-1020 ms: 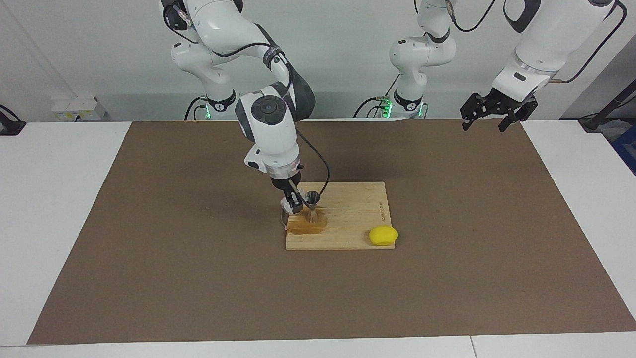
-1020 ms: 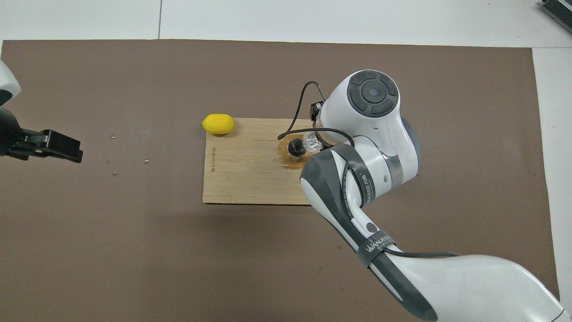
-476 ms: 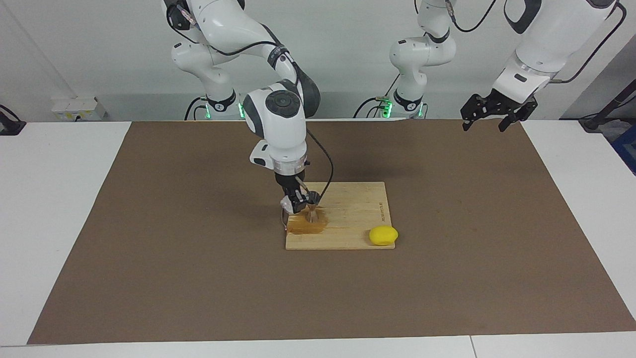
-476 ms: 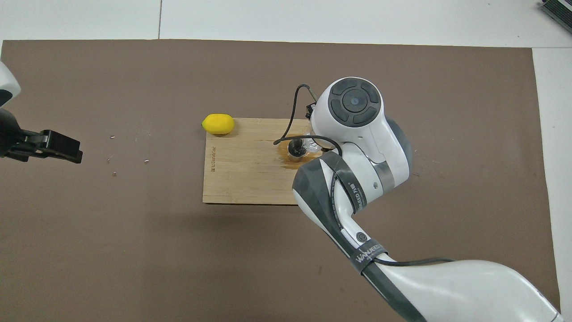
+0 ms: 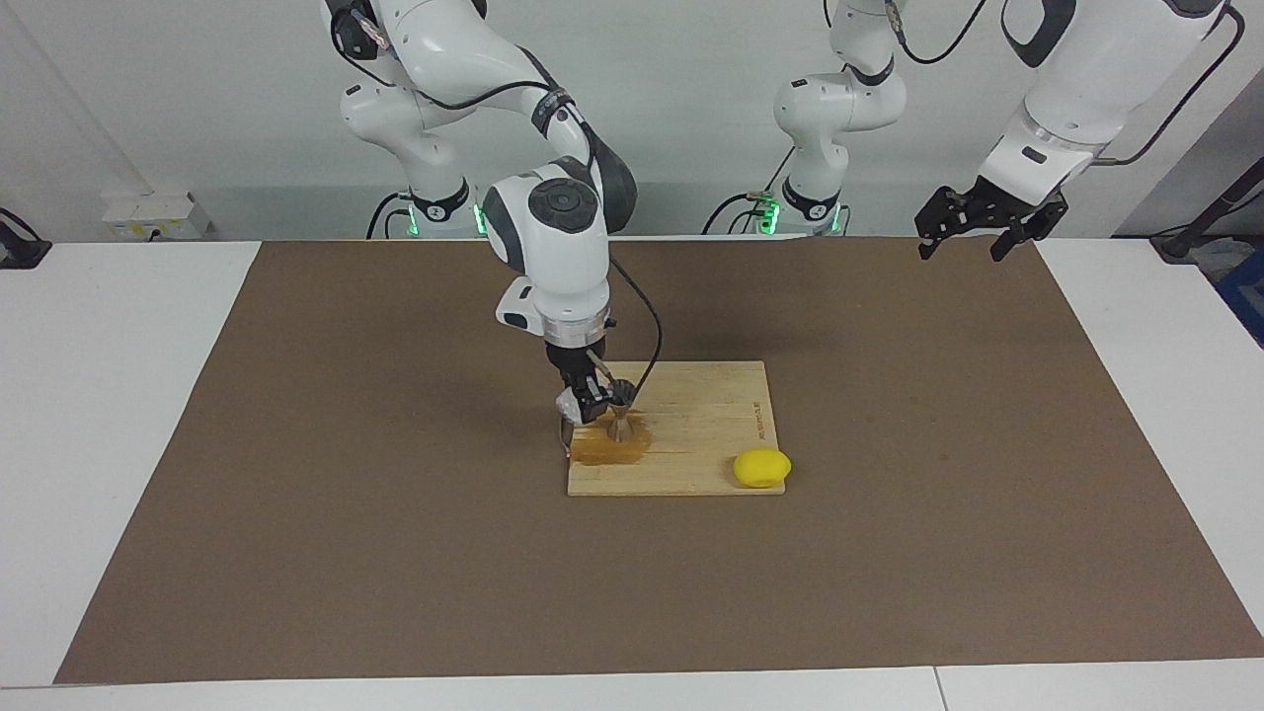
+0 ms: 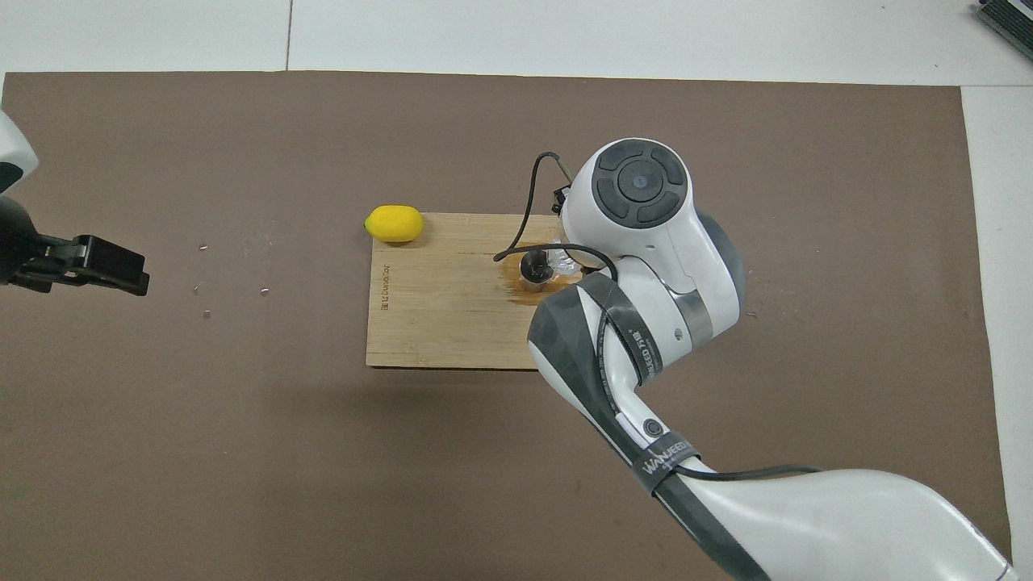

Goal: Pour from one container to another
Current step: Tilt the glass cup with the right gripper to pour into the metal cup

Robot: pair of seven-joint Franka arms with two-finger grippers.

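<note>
The right tool (image 5: 585, 403) is gripping the small clear glass cup (image 5: 571, 403), its fingers clamped on the transparent cylinder and holding it tipped just beside the metal jigger (image 5: 620, 417). The jigger is standing upright on the wooden board (image 5: 711, 415), its silver-grey hourglass form showing two cones meeting at a narrow waist; from overhead its open top is showing as a dark round mouth (image 6: 533, 267). Around its foot a glossy amber-brown wet patch (image 5: 607, 449) is spreading over the pale, straight-grained wood at the board's end toward the right arm. A short line of printed writing (image 6: 386, 294) is running along the board's other short edge, too small to read. A smooth, matte yellow lemon (image 5: 761, 467), oval in shape, is sitting at the board's corner farthest from the robots, toward the left arm's end. The board is lying on a flat brown mat (image 5: 395, 553) covering the white table (image 5: 118, 395). On the right arm's glossy white and grey shell, a dark band is bearing the lettering "WANJEEDA" or similar (image 6: 668, 456). The left tool (image 5: 987, 222), black and angular, is waiting with fingers spread wide high over the mat's left side.
</note>
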